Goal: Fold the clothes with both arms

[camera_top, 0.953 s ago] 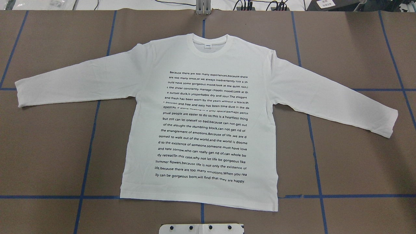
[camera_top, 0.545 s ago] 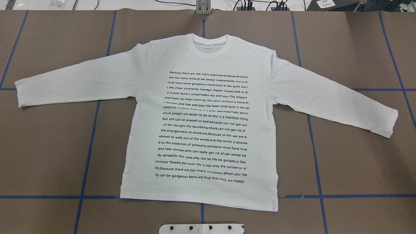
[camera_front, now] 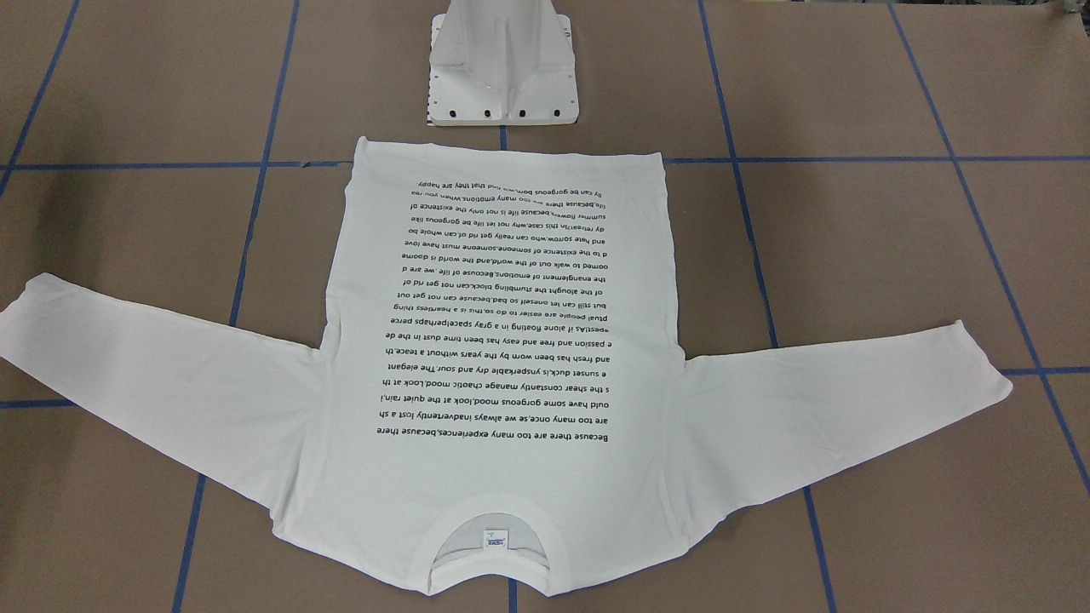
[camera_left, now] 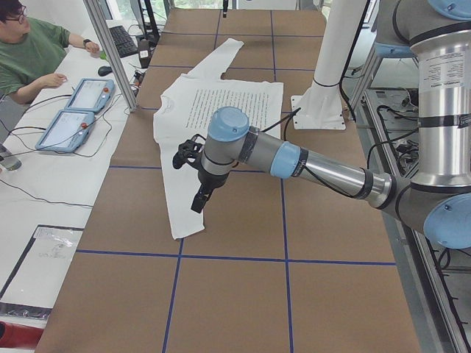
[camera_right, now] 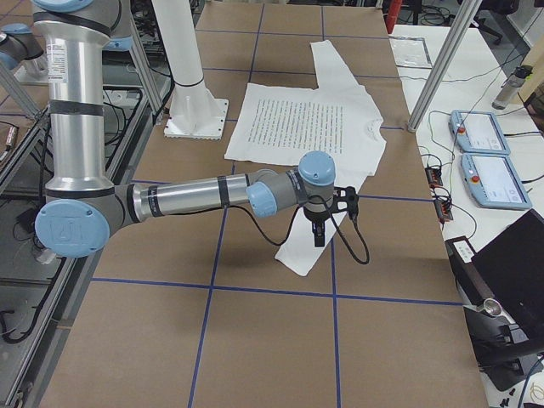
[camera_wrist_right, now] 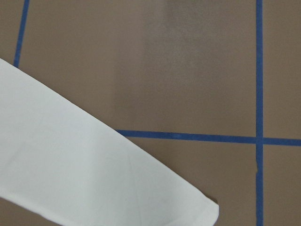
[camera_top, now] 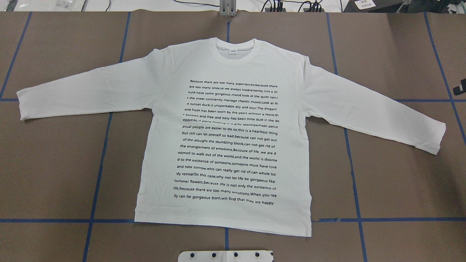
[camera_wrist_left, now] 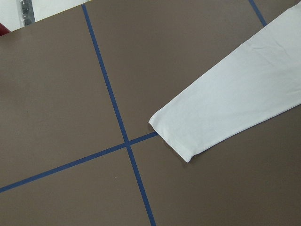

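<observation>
A white long-sleeved cotton T-shirt (camera_top: 225,145) with black printed text lies flat and unfolded, sleeves spread, on the brown worktop (camera_top: 400,182). The left pincer (camera_left: 199,198) and right pincer (camera_right: 319,231) each hang near a sleeve cuff (camera_wrist_left: 174,136); both are open and empty. All folding remains.

a brown table (camera_top: 400,174) gridded with blue tape (camera_top: 354,189), beside a white bench (camera_left: 51,176) holding two pendants (camera_left: 65,131).

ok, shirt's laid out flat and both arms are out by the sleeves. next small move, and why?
Probably lower each gripper to its cuff and pinch it. The T-shirt lies flat, print up, sleeves spread, nothing folded. The left gripper and right gripper hang over the sleeve ends; the wrist views show the left cuff and right cuff lying free below.
</observation>
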Robot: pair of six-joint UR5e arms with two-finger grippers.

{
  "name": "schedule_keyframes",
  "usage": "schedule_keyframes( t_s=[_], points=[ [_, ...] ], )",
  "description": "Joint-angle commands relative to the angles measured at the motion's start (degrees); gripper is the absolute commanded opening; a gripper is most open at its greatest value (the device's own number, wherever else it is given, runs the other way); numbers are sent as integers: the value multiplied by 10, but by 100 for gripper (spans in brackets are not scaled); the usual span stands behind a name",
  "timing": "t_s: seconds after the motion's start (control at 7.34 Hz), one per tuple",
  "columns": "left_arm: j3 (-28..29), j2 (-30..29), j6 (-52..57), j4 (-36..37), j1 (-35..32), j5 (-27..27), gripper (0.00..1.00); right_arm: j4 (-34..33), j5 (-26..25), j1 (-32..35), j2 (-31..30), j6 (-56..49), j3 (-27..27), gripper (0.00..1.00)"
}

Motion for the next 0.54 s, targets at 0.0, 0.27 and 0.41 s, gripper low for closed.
schedule_keyframes(
  t_s=[0.0, 0.27, 0.41],
  points=[
    [1, 1, 0, 0, 0, -1, 100, 153, -31, -45, 10, 69, -108, 99],
    [0, 1, 0, 0, -1, -1, 100, 155, -35, -66, 14, 69, -134, 96],
    [0, 1, 0, -1, -1, -1, 100, 155, -35, -71, 13, 69, -142, 96]
  ],
)
